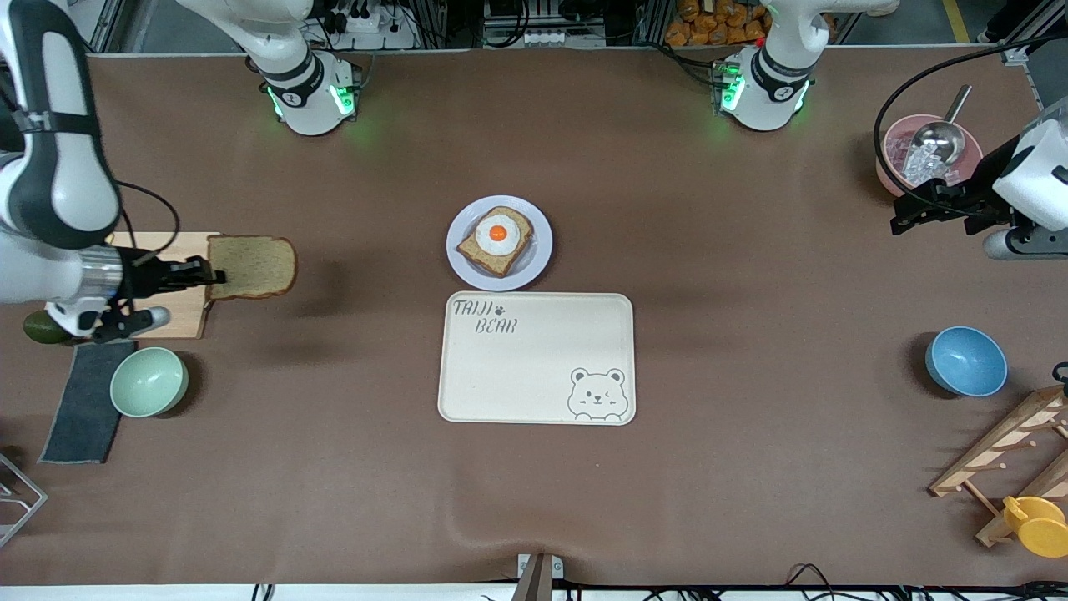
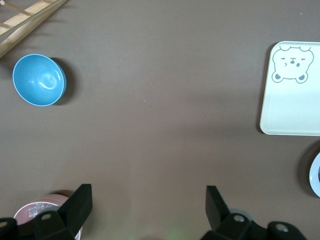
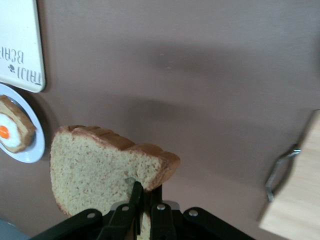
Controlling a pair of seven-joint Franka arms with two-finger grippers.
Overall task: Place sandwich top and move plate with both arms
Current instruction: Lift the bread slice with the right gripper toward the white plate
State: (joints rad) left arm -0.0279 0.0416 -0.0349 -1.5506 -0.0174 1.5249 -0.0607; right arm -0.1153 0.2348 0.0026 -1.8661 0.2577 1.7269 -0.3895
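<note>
Right gripper (image 1: 214, 276) clamps sandwich top (image 1: 252, 266) edge, aloft | left gripper (image 1: 897, 214) agape, empty

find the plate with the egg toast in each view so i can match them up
Front view: the plate sits mid-table, touching the tray's edge that faces the robots.
Left wrist view: only a sliver of its rim shows at the frame's edge, near the tray.
Right wrist view: partly visible at the frame's edge, next to the tray's lettered corner.
Shared landmark: the bear-printed tray.
</note>
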